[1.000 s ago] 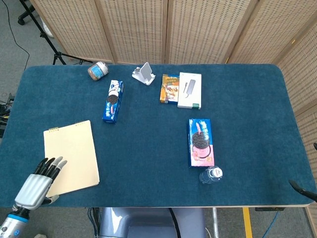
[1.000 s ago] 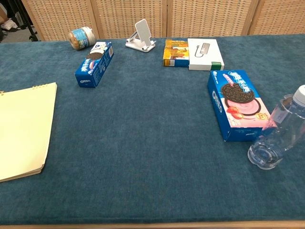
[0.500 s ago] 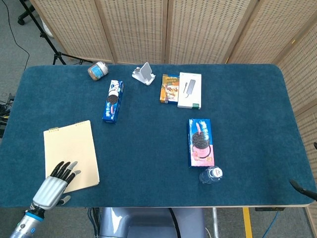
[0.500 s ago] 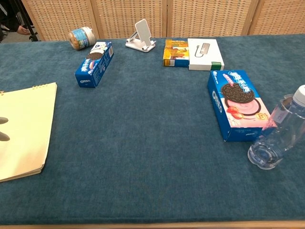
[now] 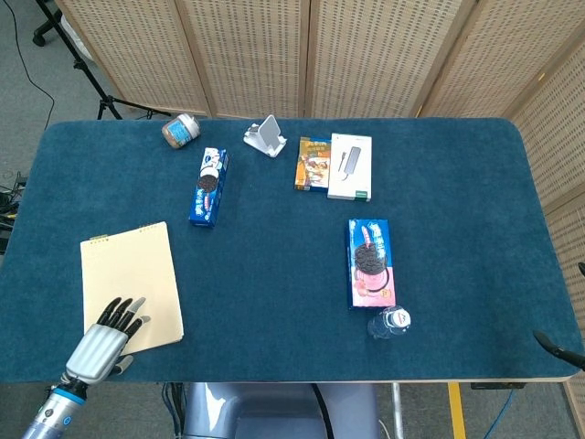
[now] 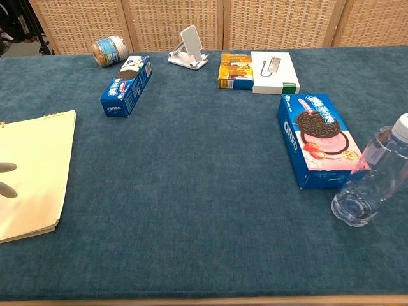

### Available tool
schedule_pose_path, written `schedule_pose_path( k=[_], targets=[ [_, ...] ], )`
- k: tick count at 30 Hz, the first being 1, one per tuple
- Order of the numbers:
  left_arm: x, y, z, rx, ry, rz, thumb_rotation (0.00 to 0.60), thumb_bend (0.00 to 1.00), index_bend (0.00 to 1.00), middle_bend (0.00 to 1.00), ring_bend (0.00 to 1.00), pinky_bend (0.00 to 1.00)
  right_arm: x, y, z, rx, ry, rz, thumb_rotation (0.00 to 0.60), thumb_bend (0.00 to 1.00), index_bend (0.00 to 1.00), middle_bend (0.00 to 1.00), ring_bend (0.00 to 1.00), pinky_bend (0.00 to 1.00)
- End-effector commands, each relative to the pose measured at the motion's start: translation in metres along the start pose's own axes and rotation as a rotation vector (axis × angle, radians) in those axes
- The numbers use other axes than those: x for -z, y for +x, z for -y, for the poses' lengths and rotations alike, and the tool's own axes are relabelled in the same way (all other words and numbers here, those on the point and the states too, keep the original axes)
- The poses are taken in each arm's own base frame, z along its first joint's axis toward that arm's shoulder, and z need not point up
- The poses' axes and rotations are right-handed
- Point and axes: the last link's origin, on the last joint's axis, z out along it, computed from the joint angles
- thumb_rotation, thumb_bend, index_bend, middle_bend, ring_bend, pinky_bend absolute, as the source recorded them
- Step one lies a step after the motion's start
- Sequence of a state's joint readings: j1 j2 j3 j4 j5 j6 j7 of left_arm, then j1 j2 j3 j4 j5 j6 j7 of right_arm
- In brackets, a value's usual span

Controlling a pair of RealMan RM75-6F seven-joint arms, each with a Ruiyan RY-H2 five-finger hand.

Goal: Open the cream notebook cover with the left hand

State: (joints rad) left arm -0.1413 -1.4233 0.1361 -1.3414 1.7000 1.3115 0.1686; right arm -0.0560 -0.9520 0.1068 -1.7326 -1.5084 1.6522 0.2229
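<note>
Left hand [image 5: 102,340] sits at the near-left corner of the worktop [image 5: 274,274], its ribbed silver back turned up and its dark fingers [image 5: 116,313] spread flat over the near edge of the cream notebook [image 5: 130,285]; it grips nothing, fingers apart. In the chest view only two grey fingertips [image 6: 6,167] poke in from the left border, so whether they press on the cover or hover just above it cannot be told.

That notebook lies closed directly under and beyond the hand — a plain matte cream rectangle with small binding tabs along its far edge, its page stack showing as thin layers at the near corner. Its left part is cut off in the chest view. Just behind the hand is the worktop's near rim; to the hand's right stretches a wide run of bare, napped blue felt.

Far beyond the hand, a long blue cookie box [image 5: 208,187] lies flat, and further off a small jar [image 5: 181,130] rests on its side beside a white folding phone stand [image 5: 266,136]. Well to the right, a yellow carton [image 5: 313,164] touches a flat white box [image 5: 350,166]. Nearer, a glossy pink and blue cookie box [image 5: 370,262] lies flat with a clear plastic bottle [image 5: 389,322] standing at its near end.

Right hand: only a dark tip [image 5: 558,349] shows at the far-right rim, too little to read its state.
</note>
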Motion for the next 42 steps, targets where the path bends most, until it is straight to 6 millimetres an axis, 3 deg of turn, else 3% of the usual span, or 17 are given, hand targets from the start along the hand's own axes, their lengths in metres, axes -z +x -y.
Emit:
schedule_pose_path(
  k=[1, 9, 24, 29, 32, 36, 42],
  targets=[
    [-0.0010, -0.0015, -0.0003, 0.001, -0.002, -0.002, 0.600, 0.22, 0.25, 0.00, 0.00, 0.00, 0.0001, 0.0002, 0.0001, -0.001, 0.001, 0.000, 0.600, 0.00, 0.01, 0.00, 0.00, 0.00],
    [-0.0043, -0.0081, 0.0002, -0.001, -0.004, -0.010, 0.600, 0.23, 0.26, 0.00, 0.00, 0.00, -0.0001, 0.0006, 0.0001, -0.005, 0.002, -0.002, 0.600, 0.00, 0.01, 0.00, 0.00, 0.00],
    [-0.0069, -0.0085, 0.0040, 0.005, 0.012, -0.028, 0.600, 0.37, 0.40, 0.00, 0.00, 0.00, -0.0004, 0.0004, 0.0000, -0.009, 0.000, 0.001, 0.600, 0.00, 0.01, 0.00, 0.00, 0.00],
    [-0.0075, -0.0082, 0.0046, 0.005, 0.017, -0.030, 0.600, 0.49, 0.44, 0.00, 0.00, 0.00, -0.0005, 0.0012, -0.0004, -0.014, -0.001, 0.002, 0.600, 0.00, 0.01, 0.00, 0.00, 0.00],
    [-0.0075, -0.0083, 0.0047, 0.006, 0.017, -0.029, 0.600, 0.56, 0.49, 0.00, 0.00, 0.00, -0.0008, 0.0011, -0.0004, -0.016, -0.001, 0.001, 0.600, 0.00, 0.01, 0.00, 0.00, 0.00],
    [-0.0080, -0.0085, 0.0048, 0.010, 0.017, -0.029, 0.600, 0.56, 0.55, 0.00, 0.00, 0.00, -0.0011, 0.0014, -0.0004, -0.020, 0.000, -0.001, 0.600, 0.00, 0.01, 0.00, 0.00, 0.00],
    [-0.0075, -0.0071, 0.0040, 0.026, 0.009, -0.037, 0.600, 0.57, 0.71, 0.00, 0.00, 0.00, -0.0012, 0.0013, -0.0005, -0.024, 0.001, 0.001, 0.600, 0.00, 0.01, 0.00, 0.00, 0.00]
  ],
)
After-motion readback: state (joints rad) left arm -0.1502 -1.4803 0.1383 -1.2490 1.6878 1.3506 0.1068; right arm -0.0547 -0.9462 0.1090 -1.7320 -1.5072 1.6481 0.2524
